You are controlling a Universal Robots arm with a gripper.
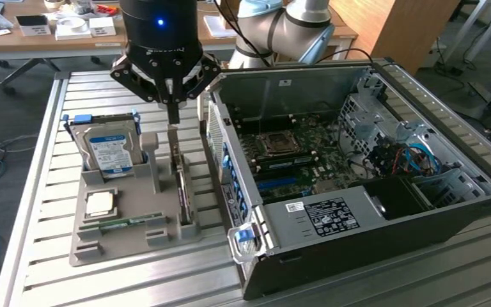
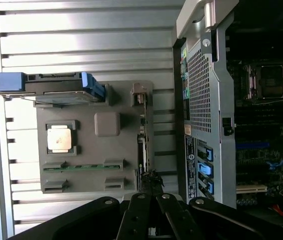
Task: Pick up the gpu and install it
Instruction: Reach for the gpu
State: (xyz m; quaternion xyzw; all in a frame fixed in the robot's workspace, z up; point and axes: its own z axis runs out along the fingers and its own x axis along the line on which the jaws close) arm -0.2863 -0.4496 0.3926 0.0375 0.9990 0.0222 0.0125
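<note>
At the exterior view's left lies the slatted metal table, and on it the grey parts holder. Standing on edge at the holder's far end is the silver hard drive with its blue-white label and blue side rails. Nearer the camera a square processor chip lies flat in its recess, and just in front of that the slim green memory stick lies flat in a groove.

Next across is the gpu. It stands on its long edge in the slot along the side of the holder that faces the computer case, and it shows as a thin dark card with a pale metal bracket at its far end. My wrist view has it edge-on as a narrow dark strip, with the hard drive, chip and memory stick spread over the holder beside it.

My gripper hangs above the card, nearer the camera than that bracket end, with the fingers drawn fully together. Their tips are still above the card's upper edge, not touching it. The card sits in its slot.

Right of the holder and just beside it is the open computer case, its side panel off. Inside lie the motherboard and its bare processor socket.
</note>
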